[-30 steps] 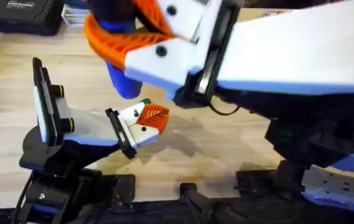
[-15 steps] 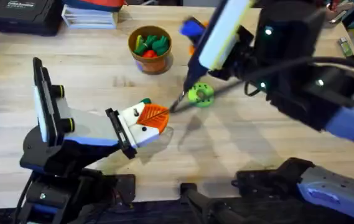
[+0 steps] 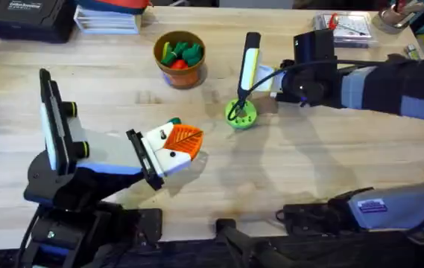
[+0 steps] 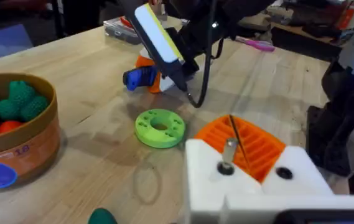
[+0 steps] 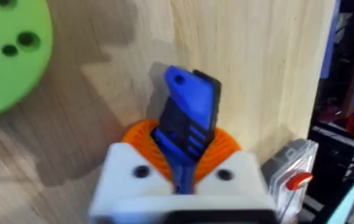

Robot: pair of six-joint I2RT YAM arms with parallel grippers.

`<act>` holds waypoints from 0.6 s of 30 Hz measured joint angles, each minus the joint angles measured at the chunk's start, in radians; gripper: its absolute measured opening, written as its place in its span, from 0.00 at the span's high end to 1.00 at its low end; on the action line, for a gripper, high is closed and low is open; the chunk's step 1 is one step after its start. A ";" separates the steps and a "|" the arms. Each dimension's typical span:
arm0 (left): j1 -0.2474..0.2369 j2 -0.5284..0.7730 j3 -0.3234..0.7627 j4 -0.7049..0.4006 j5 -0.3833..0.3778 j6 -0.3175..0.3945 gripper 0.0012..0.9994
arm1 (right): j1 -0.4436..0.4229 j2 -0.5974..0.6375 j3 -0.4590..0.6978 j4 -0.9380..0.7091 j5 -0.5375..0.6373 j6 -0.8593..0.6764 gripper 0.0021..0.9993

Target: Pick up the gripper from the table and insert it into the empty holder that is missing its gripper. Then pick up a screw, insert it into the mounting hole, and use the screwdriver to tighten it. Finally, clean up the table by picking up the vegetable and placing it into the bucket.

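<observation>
Screwdriver [image 5: 186, 127], bright blue, sits clamped between the right hand's [image 5: 183, 165] orange pads, low over the wooden surface [image 3: 308, 171] just beside the green holed disc [image 3: 241, 114], toward the far edge. Bucket [image 3: 179, 58] stands nearby holding toy vegetables. Left hand [image 3: 176, 145] hovers near the front edge; its fingers are together.

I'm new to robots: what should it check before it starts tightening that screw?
1. Screwdriver clamped in the right gripper: ok.
2. Orange gripper sitting in the white holder: ok, by the look of it.
3. Screw in the mounting hole: a metal pin stands there; fully seated, cannot tell.
4. Screwdriver lined up over the screw: not ok, it is off by the green disc.
</observation>
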 joint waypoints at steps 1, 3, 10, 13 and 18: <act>0.000 0.000 0.000 0.000 0.000 0.000 1.00 | 0.002 0.000 0.001 0.003 -0.005 0.006 0.79; 0.000 0.000 0.000 0.000 0.000 0.000 1.00 | 0.005 -0.023 0.033 0.002 -0.015 0.115 0.03; 0.000 0.000 0.000 0.000 0.000 0.000 1.00 | 0.009 -0.137 0.034 -0.131 -0.033 0.331 0.01; 0.000 0.000 0.000 0.000 0.000 0.000 0.99 | 0.009 -0.242 0.034 -0.202 -0.036 0.425 0.01; 0.000 0.000 0.000 0.000 0.000 0.001 0.29 | 0.009 -0.462 0.034 -0.354 -0.103 0.590 0.01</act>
